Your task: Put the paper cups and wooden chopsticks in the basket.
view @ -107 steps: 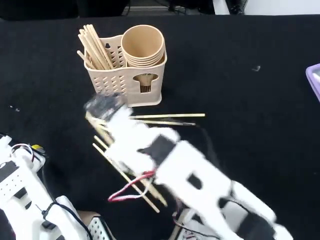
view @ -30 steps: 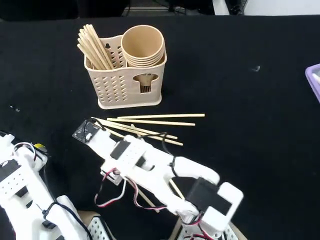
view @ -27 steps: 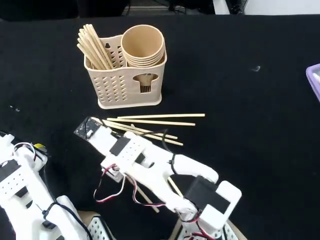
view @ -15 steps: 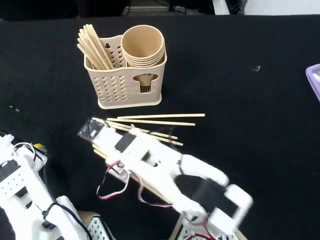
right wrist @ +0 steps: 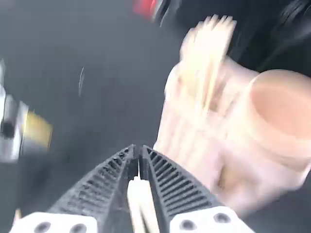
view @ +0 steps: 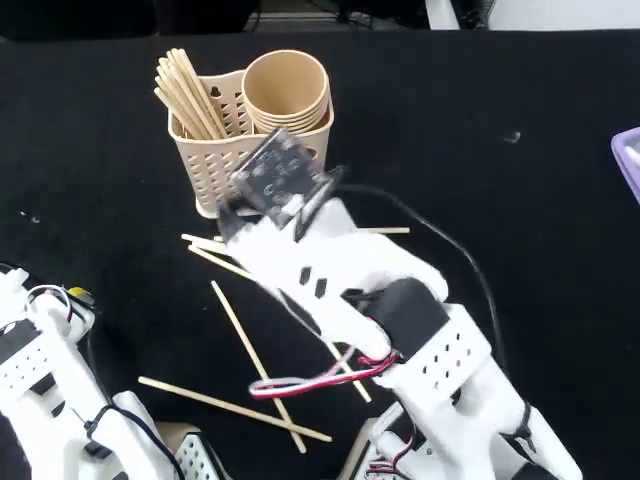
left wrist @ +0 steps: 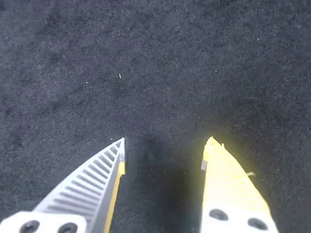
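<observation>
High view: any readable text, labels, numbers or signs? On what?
No text can be read.
Basket: perforated wall, no print.
Cups: plain, no print.
Dark board on the right arm: any marks are too small to read.

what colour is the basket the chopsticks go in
The basket is pale beige, with rows of small holes in its walls; the high view shows it best.
</observation>
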Controlling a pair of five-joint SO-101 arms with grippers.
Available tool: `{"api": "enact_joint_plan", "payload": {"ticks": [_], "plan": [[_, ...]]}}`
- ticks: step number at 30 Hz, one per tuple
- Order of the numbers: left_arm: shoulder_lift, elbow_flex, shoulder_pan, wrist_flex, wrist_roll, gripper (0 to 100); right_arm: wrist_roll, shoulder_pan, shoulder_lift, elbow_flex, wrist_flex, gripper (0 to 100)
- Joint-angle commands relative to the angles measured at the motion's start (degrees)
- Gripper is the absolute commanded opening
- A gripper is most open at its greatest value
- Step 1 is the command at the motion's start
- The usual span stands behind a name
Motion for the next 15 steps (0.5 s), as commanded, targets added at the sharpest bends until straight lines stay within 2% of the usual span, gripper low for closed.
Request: {"api": "enact_joint_plan", "payload": {"ticks": [1,7,9,12,15], "plan": [[-0.7,-3.0,0.2,-0.7,0.1,26,0.1,0.4,0.1,3.1,-12.7,1.1],[-0.7,-2.9,0.1,-0.7,0.1,26,0.1,-7.1,3.1,16.8,2.6,2.5],[-0.7,-3.1,0.2,-0.7,0.1,26,-0.3,-10.6,3.1,21.8,5.6,8.1],[-0.7,-3.2,0.5,-0.7,0.1,26,-5.5,-16.4,3.6,28.6,6.0,19.9],[-0.7,-3.2,0.5,-0.7,0.1,26,-9.8,-20.5,3.6,34.3,1.6,28.4]]}}
